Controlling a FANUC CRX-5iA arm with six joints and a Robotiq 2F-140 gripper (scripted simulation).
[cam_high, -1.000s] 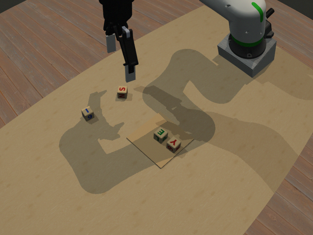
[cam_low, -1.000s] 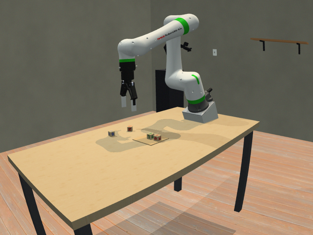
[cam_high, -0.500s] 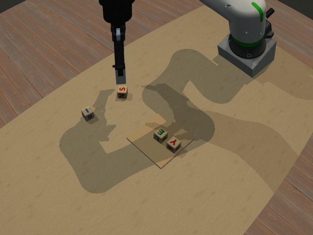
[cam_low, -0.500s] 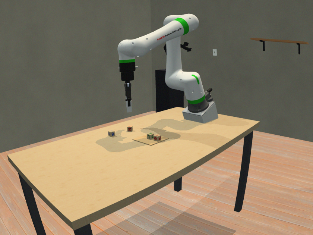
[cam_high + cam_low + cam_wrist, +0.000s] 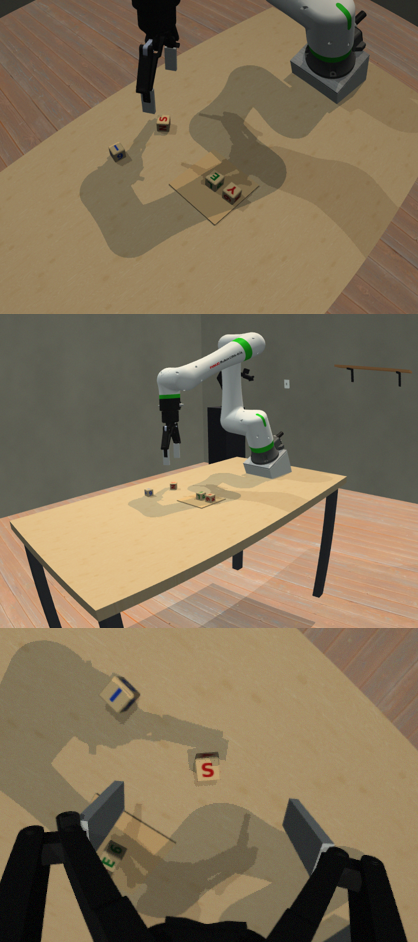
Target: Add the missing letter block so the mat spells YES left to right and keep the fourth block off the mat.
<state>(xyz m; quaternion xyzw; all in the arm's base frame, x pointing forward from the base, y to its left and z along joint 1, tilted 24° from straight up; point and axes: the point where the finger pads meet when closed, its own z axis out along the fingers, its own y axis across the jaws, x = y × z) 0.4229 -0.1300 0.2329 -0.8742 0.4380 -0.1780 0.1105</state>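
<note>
Overhead, end effector (image 5: 205, 820) released, empty; wrist view: finger (image 5: 102, 810) hides Y block, E block (image 5: 111, 855) partly.

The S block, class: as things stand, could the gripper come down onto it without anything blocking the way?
Probably yes. The gripper is open, holds nothing and hangs high above the table, and the S block stands alone on bare wood, well apart from the I block and the mat.

Red S atop the S block (image 5: 162, 122), green E on the E block (image 5: 214, 180), red Y on the Y block (image 5: 232, 193), "FANUC" on the arm (image 5: 216, 359).
</note>
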